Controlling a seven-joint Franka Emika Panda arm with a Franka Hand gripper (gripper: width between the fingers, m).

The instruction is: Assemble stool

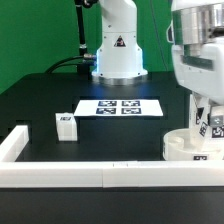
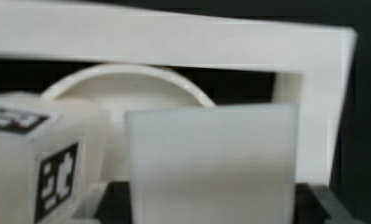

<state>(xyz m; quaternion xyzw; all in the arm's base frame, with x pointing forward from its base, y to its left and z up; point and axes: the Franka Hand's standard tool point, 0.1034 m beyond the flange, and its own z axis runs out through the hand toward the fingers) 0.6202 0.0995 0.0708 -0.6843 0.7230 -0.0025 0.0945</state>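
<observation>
The gripper is closed on a leg, a short white block with a black-and-white tag on its face; in the wrist view the leg fills the middle between the fingers, with another tagged leg just left of it. The leg hangs upright, its long axis roughly up and down; that axis looks like what the next move depends on, since the leg probably has to go down into a slot.

The seat, a round white disc, lies flat directly beneath the gripper, at the table's front corner on the exterior view's right, just behind the front rail; from the wrist the seat shows past the leg, with a rail beyond it. Whether the leg's foot touches the disc or hangs just above it, I cannot tell; the slots are too blurred to pick out.

A third leg stands well apart, near the table's front corner on the exterior view's left; the marker board lies behind, toward the table's middle.
</observation>
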